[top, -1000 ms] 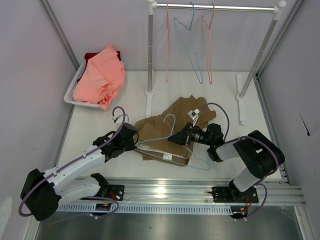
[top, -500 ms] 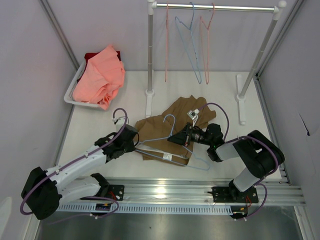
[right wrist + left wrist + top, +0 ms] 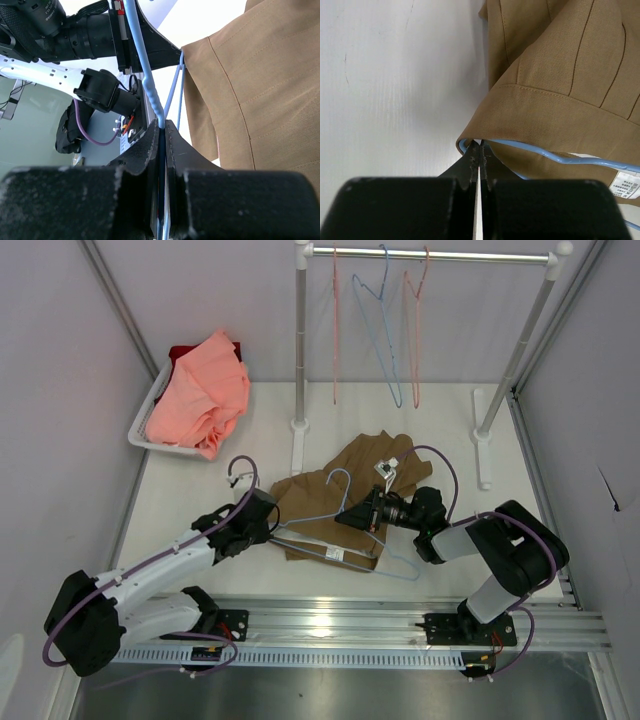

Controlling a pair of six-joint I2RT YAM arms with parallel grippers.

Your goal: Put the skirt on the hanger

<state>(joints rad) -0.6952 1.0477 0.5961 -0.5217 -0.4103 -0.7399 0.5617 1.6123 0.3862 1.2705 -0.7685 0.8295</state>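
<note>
The skirt (image 3: 365, 462) lies rumpled on the table (image 3: 190, 490) between the two arms. The blue hanger (image 3: 560, 158) sits across it, one end tucked under a tan fold. The left arm (image 3: 170, 565) has its jaws together, pinching the cloth edge right at the hanger's corner. The right arm (image 3: 490, 540) has its jaws clamped on the wire by the twisted neck. So we're mid-threading, I'd say: hanger gripped at one point, waistband not yet hung on it. The next move calls for sliding the wire deeper into the waist without dragging the fabric along. It's hard to tell how much cloth the left jaws catch. How much wire is inside is hidden, and the label (image 3: 624, 186) is cut off.
</note>
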